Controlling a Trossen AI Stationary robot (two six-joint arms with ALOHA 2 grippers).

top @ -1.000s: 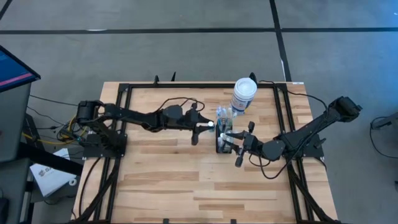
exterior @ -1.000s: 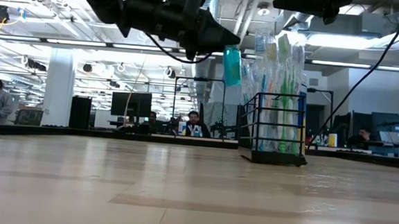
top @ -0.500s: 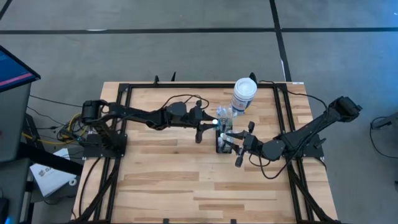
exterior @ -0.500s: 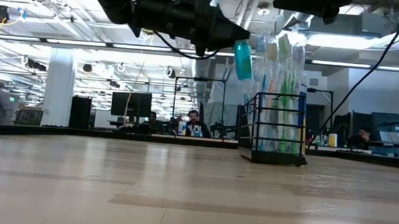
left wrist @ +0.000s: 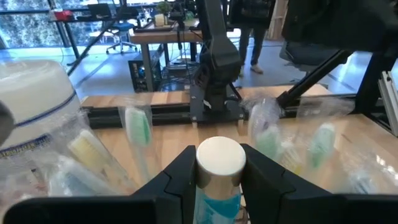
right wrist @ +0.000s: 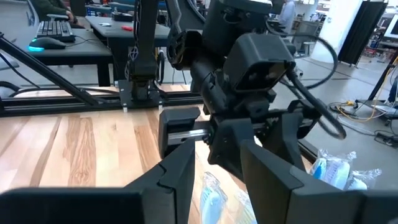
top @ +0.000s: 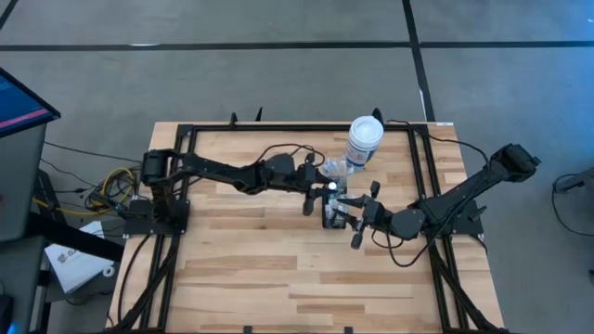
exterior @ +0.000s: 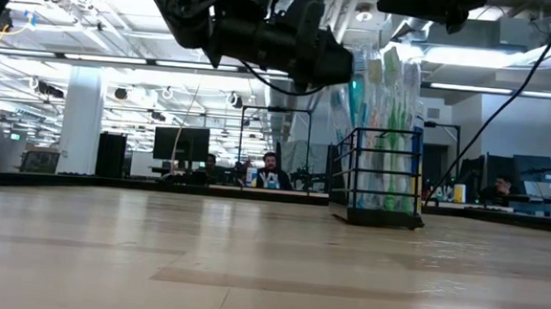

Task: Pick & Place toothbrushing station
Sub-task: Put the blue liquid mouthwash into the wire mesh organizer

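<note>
Even, bright overhead lighting with soft shadows; ceiling lights glare in the low view, wrist foregrounds blur.

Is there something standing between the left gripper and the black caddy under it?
Nothing visible. The left gripper holds a teal tube with a white cap above the black caddy, which already holds wrapped toothbrushes.

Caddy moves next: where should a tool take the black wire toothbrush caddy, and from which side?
Clamp the black wire caddy by its upper side rail, coming in level from the side. Wrapped toothbrushes stick up above its top, crowding a straight-down approach; the bare rail looks thin enough to pinch.
</note>
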